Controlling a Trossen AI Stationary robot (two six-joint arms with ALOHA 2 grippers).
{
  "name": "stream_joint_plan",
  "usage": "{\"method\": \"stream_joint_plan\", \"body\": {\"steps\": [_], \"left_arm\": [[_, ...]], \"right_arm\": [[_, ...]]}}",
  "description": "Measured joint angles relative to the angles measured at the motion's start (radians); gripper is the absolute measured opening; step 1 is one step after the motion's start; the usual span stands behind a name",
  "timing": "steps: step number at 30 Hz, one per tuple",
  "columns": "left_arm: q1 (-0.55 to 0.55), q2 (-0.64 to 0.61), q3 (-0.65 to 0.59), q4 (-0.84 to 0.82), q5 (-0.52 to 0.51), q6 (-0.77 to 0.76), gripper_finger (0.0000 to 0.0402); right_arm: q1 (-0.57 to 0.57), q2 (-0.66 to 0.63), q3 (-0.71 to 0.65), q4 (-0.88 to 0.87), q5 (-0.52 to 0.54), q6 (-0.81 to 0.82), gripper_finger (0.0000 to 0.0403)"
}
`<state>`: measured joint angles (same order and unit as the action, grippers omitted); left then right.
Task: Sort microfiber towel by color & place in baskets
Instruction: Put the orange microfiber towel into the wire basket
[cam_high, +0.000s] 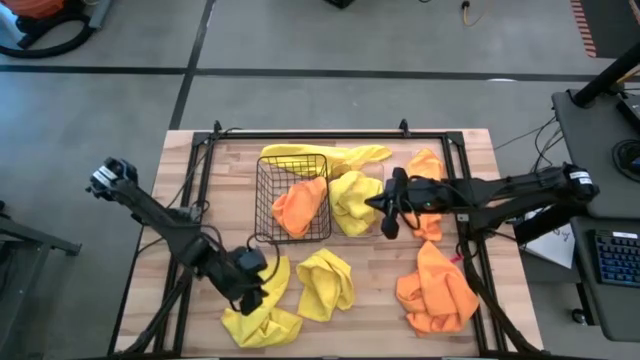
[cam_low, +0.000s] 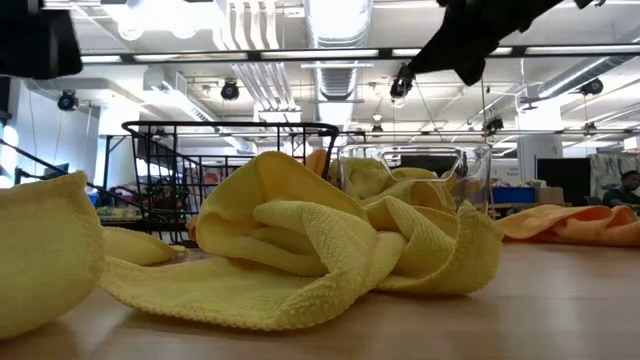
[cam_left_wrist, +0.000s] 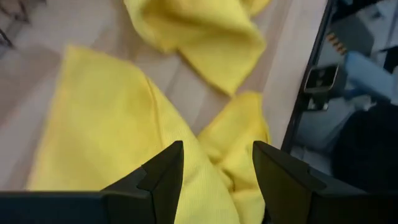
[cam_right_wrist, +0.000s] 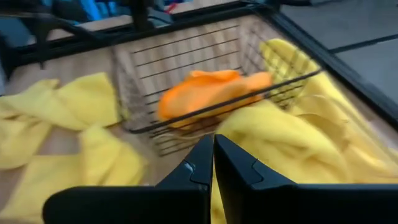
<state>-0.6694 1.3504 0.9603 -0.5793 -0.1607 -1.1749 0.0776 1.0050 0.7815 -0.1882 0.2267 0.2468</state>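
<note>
Your black wire-grid basket (cam_high: 293, 196) holds an orange cloth; the clear plastic bin (cam_high: 358, 205) beside it holds yellow. The soft yellow microfiber towel (cam_left_wrist: 118, 155) under your left gripper (cam_left_wrist: 217, 177), jaws apart, will likely sag limp: pinch a raised fold. Your right gripper (cam_right_wrist: 212, 163) hovers closed, empty, over the bin.
</note>
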Motion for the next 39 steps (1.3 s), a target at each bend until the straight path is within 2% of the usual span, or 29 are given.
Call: {"method": "stream_joint_plan", "body": {"steps": [5, 15, 20, 27, 32, 39], "left_arm": [[-0.006, 0.073, 0.025, -0.001, 0.075, -0.028, 0.0176], [-0.009, 0.138, 0.088, -0.023, 0.074, 0.046, 0.0176], [-0.017, 0.137, 0.098, -0.024, 0.074, 0.057, 0.0176], [-0.047, 0.135, 0.107, -0.021, 0.069, 0.056, 0.0176], [-0.067, 0.135, 0.107, -0.020, 0.041, 0.048, 0.0176], [-0.070, 0.135, 0.107, -0.020, 0.002, 0.048, 0.0176]], "right_arm": [[0.106, -0.002, 0.000, -0.057, -0.002, 0.109, 0.0009], [0.293, -0.002, 0.000, -0.332, -0.054, 0.543, 0.0009], [0.336, -0.002, 0.000, -0.541, -0.054, 0.757, 0.0009], [0.335, -0.002, 0.000, -0.863, -0.038, 0.957, 0.0015], [0.335, -0.002, 0.000, -0.990, -0.032, 1.040, 0.0054], [0.335, -0.001, -0.003, -1.012, 0.046, 1.102, 0.0156]]}}
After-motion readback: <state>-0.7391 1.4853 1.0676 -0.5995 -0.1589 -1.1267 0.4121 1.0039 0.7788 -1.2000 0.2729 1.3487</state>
